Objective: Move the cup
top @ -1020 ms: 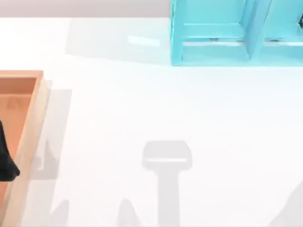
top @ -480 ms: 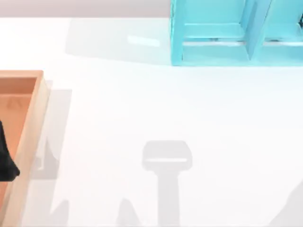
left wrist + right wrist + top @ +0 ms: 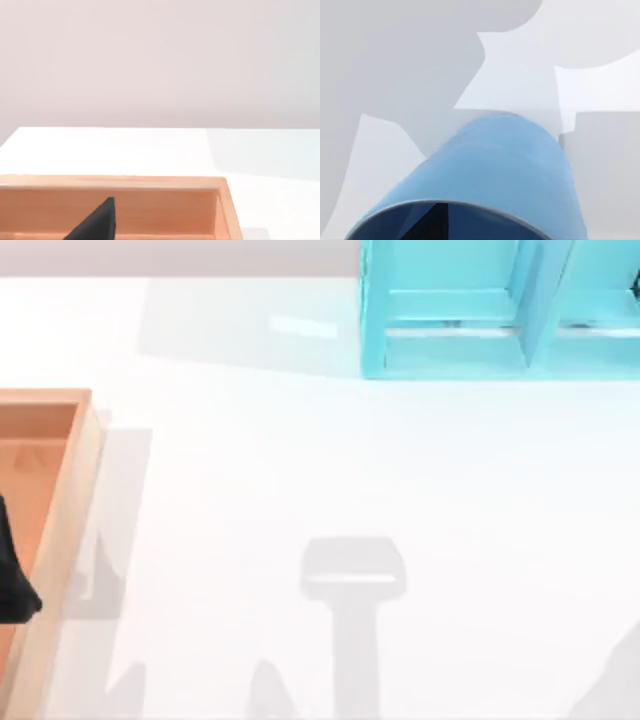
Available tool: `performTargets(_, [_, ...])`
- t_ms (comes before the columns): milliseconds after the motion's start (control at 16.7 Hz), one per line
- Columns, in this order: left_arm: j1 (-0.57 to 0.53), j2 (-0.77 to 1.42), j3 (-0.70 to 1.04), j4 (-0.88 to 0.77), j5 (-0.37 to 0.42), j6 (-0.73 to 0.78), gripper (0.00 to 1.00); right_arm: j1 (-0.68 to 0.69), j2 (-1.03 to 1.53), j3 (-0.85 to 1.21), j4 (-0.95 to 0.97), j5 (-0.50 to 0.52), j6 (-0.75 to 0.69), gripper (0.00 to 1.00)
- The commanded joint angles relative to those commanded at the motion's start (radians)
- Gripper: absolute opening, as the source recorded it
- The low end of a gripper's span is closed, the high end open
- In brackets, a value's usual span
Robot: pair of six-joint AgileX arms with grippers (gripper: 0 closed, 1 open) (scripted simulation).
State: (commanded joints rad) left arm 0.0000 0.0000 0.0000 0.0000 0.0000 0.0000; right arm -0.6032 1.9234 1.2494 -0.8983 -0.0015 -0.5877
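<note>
The cup (image 3: 490,170) is seen close under the right wrist camera, its blue wall and pale rim looming large against the white table (image 3: 330,470). This closeness suggests that the cup is held by the right gripper, probably so that it can be carried. A dark sliver inside the rim may be a finger, but this cannot be confirmed. Whether the right fingers are apart, together or clamped on the cup cannot be told, and where the cup sits over the table cannot be placed from the top view.

The left gripper (image 3: 12,575) is seen as a dark shape over the wooden tray (image 3: 70,490) at the table's left edge, where it appears parked out of the way. It is cut off by the frame, so the state of its fingers cannot be told.

The shelf (image 3: 470,320) stands at the far right of the table, cut off at the frame's top and right, with 2 compartments partly visible. Its contents are hard to make out.
</note>
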Motion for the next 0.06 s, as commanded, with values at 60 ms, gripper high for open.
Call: performTargets(60, [0.000,0.000,0.000,0.000,0.000,0.000,1.00,0.000,0.000,0.000,0.000,0.000,0.000,1.00])
